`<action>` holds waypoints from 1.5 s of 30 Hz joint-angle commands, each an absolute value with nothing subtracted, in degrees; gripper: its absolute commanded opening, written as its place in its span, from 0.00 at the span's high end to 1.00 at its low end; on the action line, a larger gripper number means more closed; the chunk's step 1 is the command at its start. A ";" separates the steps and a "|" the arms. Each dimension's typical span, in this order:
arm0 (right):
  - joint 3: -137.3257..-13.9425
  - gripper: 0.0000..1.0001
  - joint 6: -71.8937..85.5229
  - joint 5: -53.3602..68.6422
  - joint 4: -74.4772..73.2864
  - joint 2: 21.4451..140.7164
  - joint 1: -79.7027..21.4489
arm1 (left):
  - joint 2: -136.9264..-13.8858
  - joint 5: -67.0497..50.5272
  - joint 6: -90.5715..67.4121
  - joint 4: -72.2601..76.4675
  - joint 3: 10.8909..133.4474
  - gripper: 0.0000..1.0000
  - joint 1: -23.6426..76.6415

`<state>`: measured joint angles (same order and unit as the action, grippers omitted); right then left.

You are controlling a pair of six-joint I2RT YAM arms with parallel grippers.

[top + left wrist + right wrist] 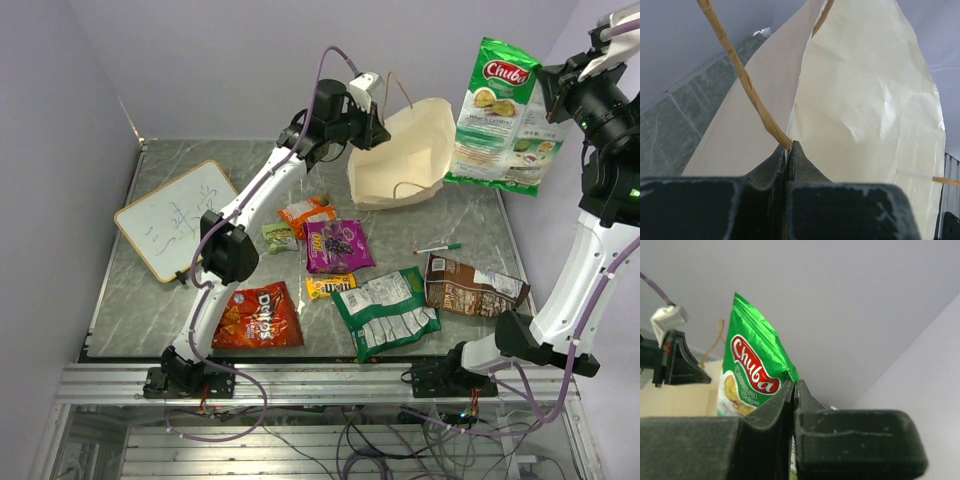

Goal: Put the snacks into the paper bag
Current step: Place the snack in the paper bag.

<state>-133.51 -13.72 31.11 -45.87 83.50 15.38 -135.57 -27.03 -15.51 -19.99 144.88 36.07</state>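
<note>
The beige paper bag [405, 150] stands at the back of the table with its mouth held open. My left gripper [375, 125] is shut on the bag's far rim, where the twisted handle [745, 80] joins the paper bag [865, 100]. High to the right of the bag, my right gripper [545, 85] is shut on a corner of a green Chuba snack packet [500, 115]; the wrist view shows the gripper [794, 382] pinching that packet [747, 375]. Other snacks lie flat: Doritos [258, 316], purple pouch [337, 245], orange pouch [307, 213], M&M's [330, 286], green-white pouch [386, 310], brown pouch [472, 287].
A small green packet [279, 237] lies beside the orange pouch. A whiteboard [177, 218] rests at the left and a green-capped marker [437, 248] lies in front of the bag. Purple walls close in on three sides.
</note>
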 commanded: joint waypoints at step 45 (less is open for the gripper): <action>-113.35 1.00 -13.61 46.69 -30.95 85.32 6.59 | -136.73 -26.44 -14.93 -22.63 146.26 0.93 38.12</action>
<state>-115.92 -8.32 45.23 -30.44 87.11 6.72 -135.81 -24.80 -14.04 -22.61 144.90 38.59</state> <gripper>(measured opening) 0.007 0.077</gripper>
